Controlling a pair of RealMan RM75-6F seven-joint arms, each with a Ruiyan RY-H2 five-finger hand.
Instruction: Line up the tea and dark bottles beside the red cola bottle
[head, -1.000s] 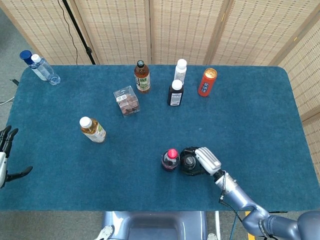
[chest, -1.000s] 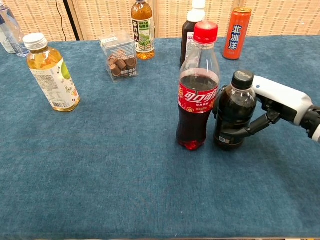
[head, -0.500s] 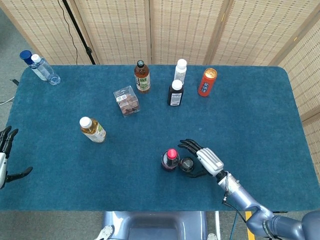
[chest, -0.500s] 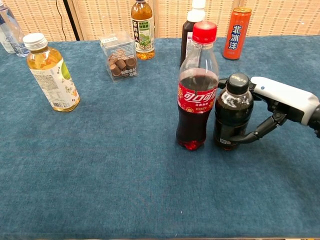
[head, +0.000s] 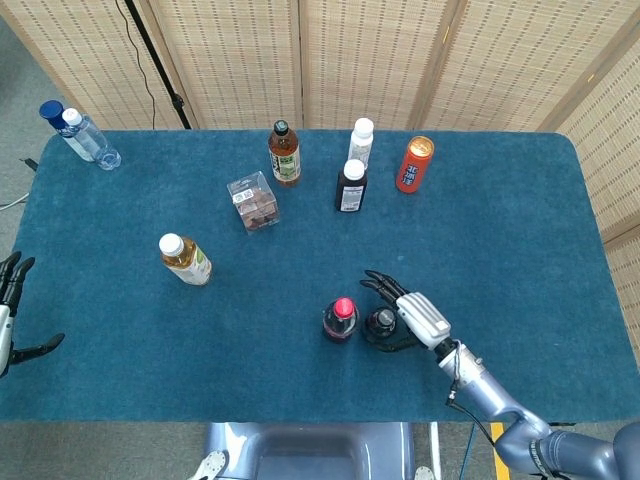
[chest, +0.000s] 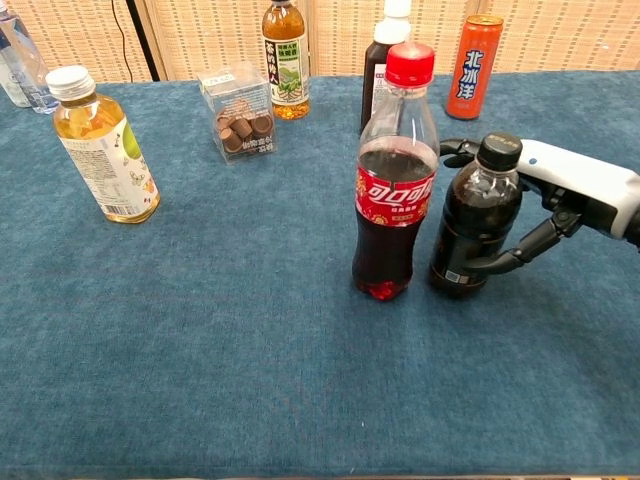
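Blue cloth covers the bench (head: 520, 230). The red cola bottle (chest: 394, 175) stands beside the dark bottle (chest: 475, 220). The right robot hand (chest: 560, 195) has loosened since a second ago, fingers spread around it. The tea bottle (chest: 100, 145) stands far left, past a clear box (chest: 238, 112). The left robot hand (head: 10, 310) is spread, idle.

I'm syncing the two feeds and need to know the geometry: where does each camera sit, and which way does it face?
Head view: high above the near edge, looking down on the whole blue table; shows the right hand, its forearm and the left hand at the left edge.
Chest view: well above the table top, looking down at a slant, facing the back screens; only the right hand shows.
Shared: red cola bottle, dark bottle, tea bottle.
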